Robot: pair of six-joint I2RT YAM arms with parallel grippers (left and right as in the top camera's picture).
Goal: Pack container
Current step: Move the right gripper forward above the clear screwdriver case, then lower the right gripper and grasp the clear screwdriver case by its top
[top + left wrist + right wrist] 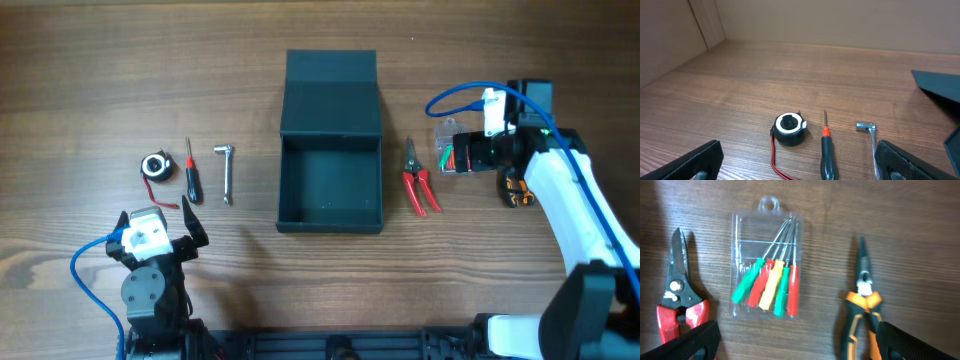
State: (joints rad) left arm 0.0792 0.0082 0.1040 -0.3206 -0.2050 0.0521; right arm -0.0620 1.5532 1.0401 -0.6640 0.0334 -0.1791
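The container [330, 190] sits open at centre frame on the counter. It looks stiff, light and matte, best pinched by a side wall. The left end effector [157, 225] and right end effector [799, 342] are spread, empty.

The overhead camera looks straight down from high above the brown wood-grain table [90, 70], with the dark teal-grey matte rectangular container [330, 195] at the centre. The left wrist camera sits low and faces forward across the table at a shallow slant, toward a round black-and-white part with a red wire [789, 129], which the overhead view also shows at its left. The right wrist camera looks steeply down, close on a clear plastic case of coloured mini screwdrivers [767, 260], seen overhead at the right.
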